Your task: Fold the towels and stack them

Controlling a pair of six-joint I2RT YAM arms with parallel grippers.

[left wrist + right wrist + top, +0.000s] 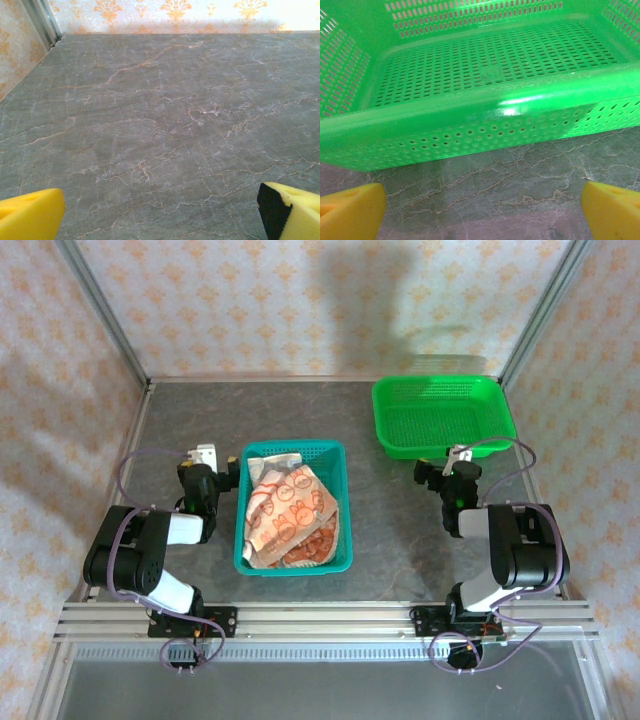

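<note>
1. Several towels (292,515), orange and cream, lie crumpled together in the teal basket (243,515) at the middle of the bench (390,530); none is folded or stacked yet.
2. Left tool (160,214) hangs spread and empty just left of that basket; right tool (481,212) hangs spread and empty in front of the green basket (485,107), far right.
3. Risk: the cloths overlap, so a pinch may lift two at once, or a finger may catch the mesh wall and drag the basket.
4. Hard to tell: how many towels are heaped there, and where any edge or corner runs.
</note>
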